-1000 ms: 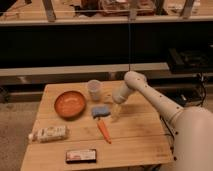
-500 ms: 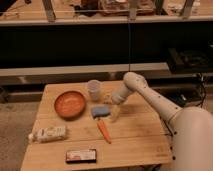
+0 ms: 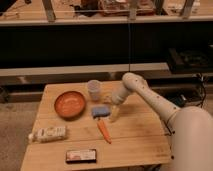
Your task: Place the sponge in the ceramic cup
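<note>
A small blue sponge (image 3: 99,111) lies on the wooden table (image 3: 135,132) near its middle. The pale ceramic cup (image 3: 94,90) stands upright behind it, toward the table's far edge. My gripper (image 3: 113,113) hangs from the white arm just right of the sponge, pointing down at the tabletop, close to the sponge's right end. The cup is a short way up and left of the gripper.
An orange-red bowl (image 3: 70,104) sits left of the sponge. An orange carrot-shaped thing (image 3: 104,130) lies in front of the sponge. A white bottle (image 3: 48,133) lies at the left edge and a dark flat packet (image 3: 81,156) near the front edge.
The gripper has dropped slightly lower and nearer the sponge's right end. The sponge and cup have not moved.
</note>
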`<state>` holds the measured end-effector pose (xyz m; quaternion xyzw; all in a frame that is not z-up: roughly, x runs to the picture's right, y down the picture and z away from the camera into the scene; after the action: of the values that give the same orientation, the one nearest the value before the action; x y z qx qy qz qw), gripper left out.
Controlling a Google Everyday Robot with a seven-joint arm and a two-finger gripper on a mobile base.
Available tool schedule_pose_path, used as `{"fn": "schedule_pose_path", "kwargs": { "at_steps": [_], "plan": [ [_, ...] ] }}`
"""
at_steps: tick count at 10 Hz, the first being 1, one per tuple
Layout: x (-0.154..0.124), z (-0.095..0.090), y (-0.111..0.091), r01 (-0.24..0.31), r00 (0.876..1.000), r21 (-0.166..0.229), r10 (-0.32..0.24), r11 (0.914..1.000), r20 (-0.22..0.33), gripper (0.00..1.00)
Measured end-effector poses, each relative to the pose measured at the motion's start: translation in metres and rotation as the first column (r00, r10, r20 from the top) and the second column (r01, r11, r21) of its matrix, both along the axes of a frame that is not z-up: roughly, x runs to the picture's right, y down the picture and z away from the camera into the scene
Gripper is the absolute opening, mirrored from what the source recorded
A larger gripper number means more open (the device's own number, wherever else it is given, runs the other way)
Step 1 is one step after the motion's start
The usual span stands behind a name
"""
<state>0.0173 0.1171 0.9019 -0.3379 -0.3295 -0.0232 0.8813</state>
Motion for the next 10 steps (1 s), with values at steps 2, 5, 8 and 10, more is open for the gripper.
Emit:
{"fn": "schedule_pose_path", "kwargs": {
  "at_steps": [2, 5, 8, 10],
  "plan": [
    [-0.0008, 0.0011, -0.0006, 0.002, 1.000, 0.000, -0.002, 1.0000, -0.002, 0.80],
    [-0.0046, 0.0033, 0.0016, 0.009, 1.000, -0.008, -0.009, 0.9999, 0.001, 0.80],
    [-0.0055, 0.0065, 0.0036, 0.018, 1.000, -0.011, -0.018, 0.9998, -0.003, 0.80],
    [-0.0080, 0.0088, 0.0058, 0.025, 1.000, -0.017, -0.025, 0.9995, -0.001, 0.80]
  ]
}}
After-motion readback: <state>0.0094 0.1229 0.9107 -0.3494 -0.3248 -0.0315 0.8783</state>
